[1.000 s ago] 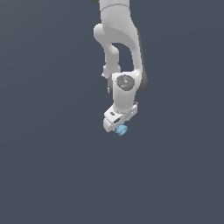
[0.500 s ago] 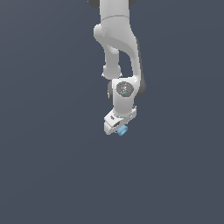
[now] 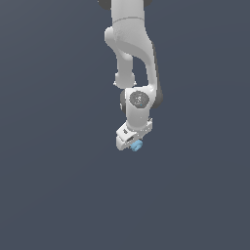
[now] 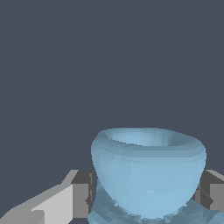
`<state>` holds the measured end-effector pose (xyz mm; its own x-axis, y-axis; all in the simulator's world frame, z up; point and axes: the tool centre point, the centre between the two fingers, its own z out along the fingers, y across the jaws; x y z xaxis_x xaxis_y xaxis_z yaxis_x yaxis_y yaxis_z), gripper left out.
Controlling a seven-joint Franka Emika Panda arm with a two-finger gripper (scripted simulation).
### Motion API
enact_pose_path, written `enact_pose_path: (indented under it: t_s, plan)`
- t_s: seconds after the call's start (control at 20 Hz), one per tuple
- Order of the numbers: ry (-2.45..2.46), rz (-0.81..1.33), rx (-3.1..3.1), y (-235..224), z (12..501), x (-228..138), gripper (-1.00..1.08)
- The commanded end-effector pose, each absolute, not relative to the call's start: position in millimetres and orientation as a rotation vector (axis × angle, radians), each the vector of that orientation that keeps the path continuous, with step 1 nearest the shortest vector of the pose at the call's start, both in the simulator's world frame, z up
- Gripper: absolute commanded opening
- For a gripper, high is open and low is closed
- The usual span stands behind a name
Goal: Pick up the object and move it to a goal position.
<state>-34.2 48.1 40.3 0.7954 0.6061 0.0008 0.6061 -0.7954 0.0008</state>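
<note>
The object is a small light-blue rounded item, seen just under the white gripper in the exterior view. In the wrist view the object fills the space between the two fingers, with a bowl-like rounded lobe and a knobbly ridged part below it. The gripper is shut on the object, with a finger on each side. The arm hangs down from above, and the object is still resting on the ground.
Only a plain dark grey-blue background shows around the arm. No other objects, containers or goal marker are visible.
The arm has shifted slightly, with the gripper moving a little down and the object staying in place in the exterior view. The gripper has closed on the object.
</note>
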Motion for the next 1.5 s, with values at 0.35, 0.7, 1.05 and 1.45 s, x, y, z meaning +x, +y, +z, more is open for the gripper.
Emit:
enact_pose_path:
  t_s: [0.35,0.7,1.05,1.45]
  plan:
    - [1.005,0.002,2.976,36.0,57.8,-34.7,-1.0]
    - [1.006,0.001,2.976,4.5,103.6,-35.6,-1.0]
    - [1.008,0.001,2.977,-41.3,171.3,-35.8,-1.0]
    - [1.008,0.002,2.977,-83.3,232.9,-34.3,-1.0]
